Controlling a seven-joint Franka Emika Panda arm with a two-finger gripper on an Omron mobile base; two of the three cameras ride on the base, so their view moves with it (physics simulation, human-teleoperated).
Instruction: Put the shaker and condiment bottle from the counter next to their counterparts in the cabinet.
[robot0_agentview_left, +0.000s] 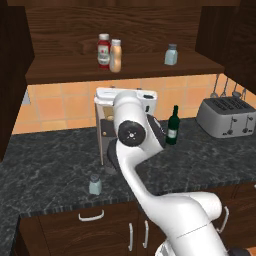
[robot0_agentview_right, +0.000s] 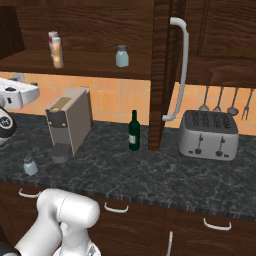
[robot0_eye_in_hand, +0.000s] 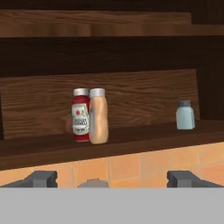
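With condiment bottle (robot0_eye_in_hand: 99, 116) already touching the red bottle (robot0_eye_in_hand: 80, 115) in the cabinet (robot0_agentview_left: 125, 67), gripper (robot0_eye_in_hand: 112, 179), jaws wide and empty, likely must next fetch the shaker (robot0_agentview_left: 95, 184) from the counter (robot0_agentview_left: 50, 160).

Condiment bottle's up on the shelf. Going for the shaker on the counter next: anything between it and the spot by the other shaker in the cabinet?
Nothing visible blocks it. The shaker stands alone near the counter edge, left of the coffee machine. The shelf beside the second shaker is bare on both sides; the cabinet front is open. The pincer is open, holding nothing.
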